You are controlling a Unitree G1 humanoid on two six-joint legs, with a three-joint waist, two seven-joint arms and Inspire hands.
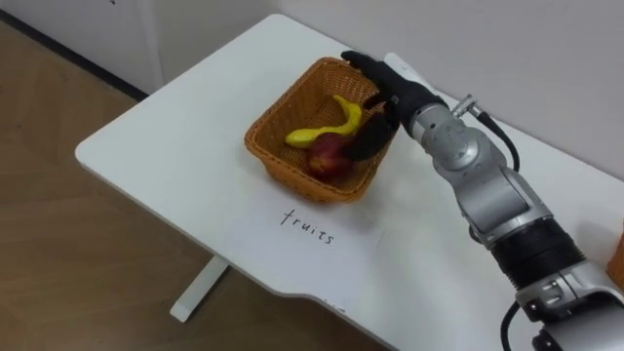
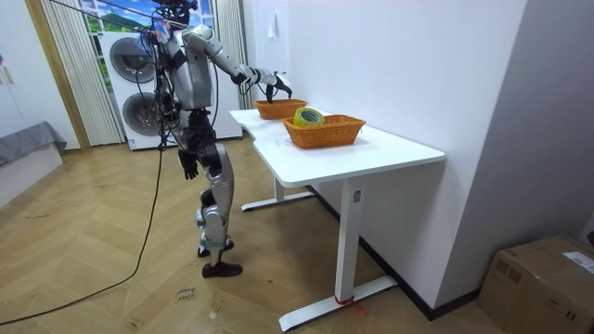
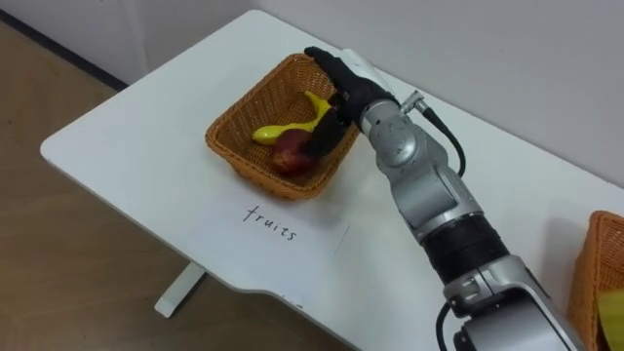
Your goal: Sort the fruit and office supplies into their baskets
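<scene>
A woven fruit basket [image 1: 261,144] stands near the table's far left corner. In it lie a yellow banana [image 1: 327,129] and a red apple [image 1: 330,156]. My right hand [image 1: 390,93] hovers over the basket's right rim, open, its fingers stretched past the far rim and the thumb pointing down beside the apple. It holds nothing. In the room view my left hand [image 2: 189,167] hangs at my side. A second woven basket [image 2: 325,131] on the table holds a yellow-green tape roll [image 2: 308,116].
A paper label [image 1: 307,226] with handwriting lies in front of the fruit basket. The white table [image 1: 175,136] ends close to the basket's left, with wood floor [image 1: 58,244] below. I stand at the table's long front side, and washing machines [image 2: 137,83] are behind me.
</scene>
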